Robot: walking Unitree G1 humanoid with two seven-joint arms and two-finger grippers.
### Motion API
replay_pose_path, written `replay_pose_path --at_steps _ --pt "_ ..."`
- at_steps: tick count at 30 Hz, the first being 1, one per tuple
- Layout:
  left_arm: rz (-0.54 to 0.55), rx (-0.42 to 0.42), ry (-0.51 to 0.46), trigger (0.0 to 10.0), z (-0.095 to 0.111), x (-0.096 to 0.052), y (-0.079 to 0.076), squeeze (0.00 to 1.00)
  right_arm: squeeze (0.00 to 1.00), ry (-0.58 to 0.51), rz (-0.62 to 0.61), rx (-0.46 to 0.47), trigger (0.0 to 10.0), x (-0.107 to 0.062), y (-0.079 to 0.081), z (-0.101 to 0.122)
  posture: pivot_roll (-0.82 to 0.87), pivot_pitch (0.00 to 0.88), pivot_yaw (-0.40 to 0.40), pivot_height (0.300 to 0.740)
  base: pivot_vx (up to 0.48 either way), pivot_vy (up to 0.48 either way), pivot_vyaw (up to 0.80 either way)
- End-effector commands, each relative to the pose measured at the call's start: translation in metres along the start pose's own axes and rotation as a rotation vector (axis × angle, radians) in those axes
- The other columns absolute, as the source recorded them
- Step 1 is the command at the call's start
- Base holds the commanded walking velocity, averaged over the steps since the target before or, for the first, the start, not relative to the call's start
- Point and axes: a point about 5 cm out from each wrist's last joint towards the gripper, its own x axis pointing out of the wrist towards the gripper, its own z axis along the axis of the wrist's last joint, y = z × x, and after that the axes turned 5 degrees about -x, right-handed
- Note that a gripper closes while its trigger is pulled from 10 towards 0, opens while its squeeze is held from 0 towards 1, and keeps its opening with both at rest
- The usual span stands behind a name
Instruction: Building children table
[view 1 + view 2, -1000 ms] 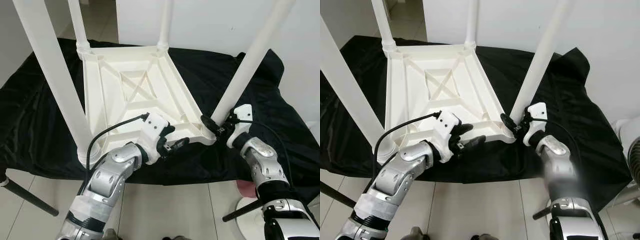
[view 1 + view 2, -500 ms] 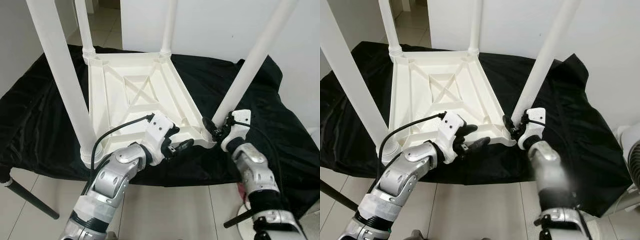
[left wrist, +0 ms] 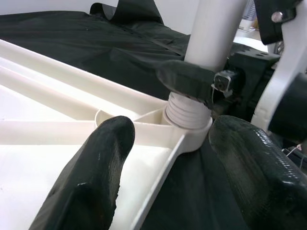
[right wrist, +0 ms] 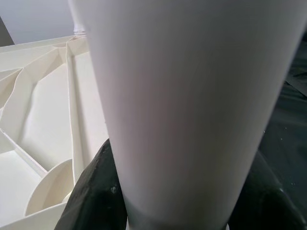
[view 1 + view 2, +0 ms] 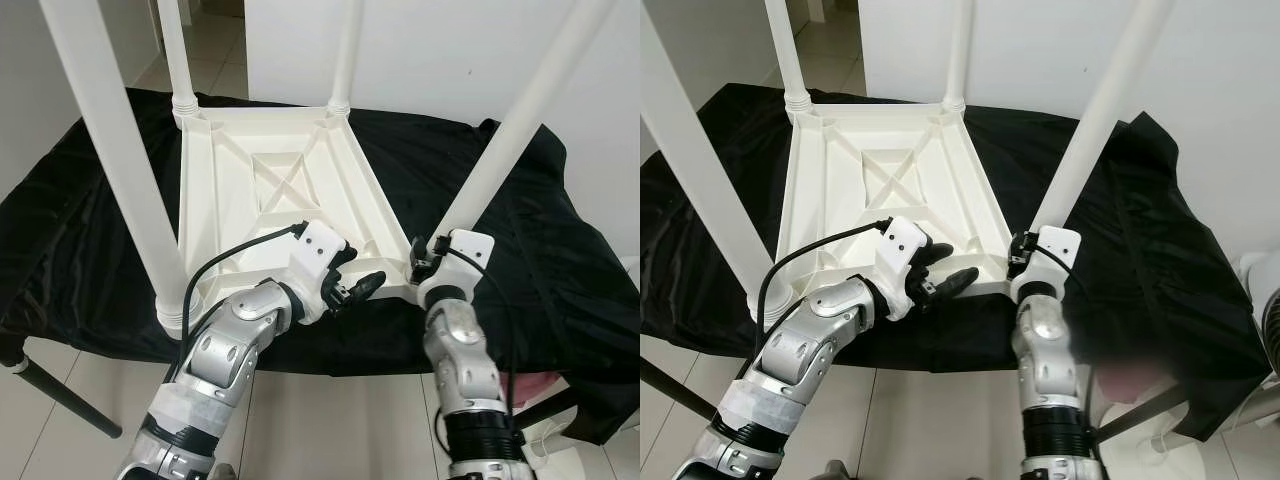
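A white children's table (image 5: 270, 200) lies upside down on a black cloth (image 5: 560, 250), with its legs standing up. My right gripper (image 5: 428, 263) is at the near right corner. It is shut on the base of the near right leg (image 5: 505, 150), just above the threaded collar (image 3: 188, 112). Its black fingers (image 4: 93, 191) press on both sides of the leg (image 4: 182, 96). My left gripper (image 5: 355, 272) is open at the tabletop's near rim, just left of that corner. Its fingers (image 3: 96, 177) straddle the rim with nothing between them.
The near left leg (image 5: 115, 150) rises close beside my left arm. Two far legs (image 5: 178, 50) stand at the back corners. A dark stand leg (image 5: 55, 395) slants over the tiled floor at lower left. A white wall is behind, and a white fan base (image 5: 1260, 290) is at right.
My right forearm has swung in from the right and now stands almost straight below its gripper, which has stayed on the leg's base. My left gripper has kept its place at the rim.
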Motion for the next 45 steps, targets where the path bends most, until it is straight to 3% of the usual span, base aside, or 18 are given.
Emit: replay_pose_path --at_steps 1,3,4,6,7,15,16,25,26,27,30,40,41,44,45 --pt "0.007 -0.007 -0.008 10.0 0.001 0.002 0.000 0.00 0.00 0.003 -0.005 0.068 10.0 -0.002 -0.003 0.003 -0.03 0.040 -0.028 0.740 0.000 0.000 0.00" --pt "0.006 -0.004 -0.007 10.0 0.001 0.002 0.000 0.00 0.00 -0.009 -0.002 0.068 10.0 -0.001 -0.004 0.006 -0.03 0.046 -0.027 0.740 0.000 0.000 0.00" --pt "0.006 -0.001 -0.007 10.0 0.001 0.002 0.001 0.00 0.39 -0.016 -0.002 0.070 10.0 -0.001 -0.005 0.008 -0.03 0.046 -0.027 0.740 0.000 0.000 0.00" --pt "0.006 -0.001 -0.006 10.0 0.001 0.002 0.001 0.00 0.39 -0.025 -0.006 0.054 10.0 -0.002 -0.006 0.010 -0.03 0.049 -0.025 0.740 0.000 0.000 0.00" --pt "0.007 -0.001 -0.006 10.0 0.001 0.002 0.001 0.00 1.00 -0.034 -0.003 0.051 10.0 -0.003 -0.007 0.011 -0.04 0.051 -0.022 0.740 0.000 0.000 0.00" --pt "0.000 -0.008 -0.012 10.0 0.001 0.003 -0.001 0.00 1.00 -0.111 0.092 0.043 10.0 -0.005 -0.017 0.019 -0.05 0.058 -0.019 0.740 0.000 0.000 0.00" --pt "-0.009 -0.001 -0.011 10.0 0.000 0.004 -0.003 0.00 0.00 -0.111 0.166 0.007 10.0 -0.004 -0.027 0.017 -0.05 0.056 -0.019 0.740 0.000 0.000 0.00" --pt "-0.011 0.002 -0.012 10.0 0.000 0.004 -0.004 0.00 0.00 -0.102 0.272 -0.032 10.0 -0.003 -0.038 0.016 -0.05 0.050 -0.020 0.740 0.000 0.000 0.00" --pt "-0.011 0.005 -0.014 10.0 0.001 0.005 -0.004 0.00 0.00 -0.107 0.333 -0.059 10.0 0.000 -0.041 0.016 -0.05 0.046 -0.022 0.740 0.000 0.000 0.00" --pt "-0.011 0.005 -0.014 10.0 0.001 0.005 -0.004 0.00 0.00 -0.107 0.333 -0.059 10.0 0.000 -0.041 0.016 -0.05 0.046 -0.022 0.740 0.000 0.000 0.00" --pt "-0.027 0.012 -0.012 10.0 0.001 0.006 -0.005 0.00 0.00 -0.093 0.508 -0.135 10.0 0.006 -0.041 0.011 -0.04 0.039 -0.023 0.740 0.000 0.000 0.00" --pt "-0.076 0.094 0.040 10.0 -0.016 0.000 -0.009 0.00 0.00 -0.045 0.684 -0.171 10.0 0.016 -0.028 -0.002 -0.04 0.020 -0.023 0.740 0.000 0.000 0.00" --pt "-0.080 0.090 0.049 10.0 -0.017 -0.001 -0.009 0.00 0.00 -0.042 0.706 -0.176 4.7 0.018 -0.028 -0.003 -0.03 0.015 -0.028 0.740 0.000 0.000 0.00" --pt "-0.081 0.088 0.054 10.0 -0.019 -0.001 -0.009 0.00 0.00 -0.040 0.721 -0.179 4.7 0.020 -0.028 -0.003 -0.03 0.015 -0.028 0.740 0.000 0.000 0.00" --pt "-0.073 0.094 0.059 10.0 -0.019 -0.001 -0.007 0.00 0.00 -0.038 0.726 -0.179 0.0 0.022 -0.029 -0.002 -0.03 0.013 -0.030 0.740 0.000 0.000 0.00"
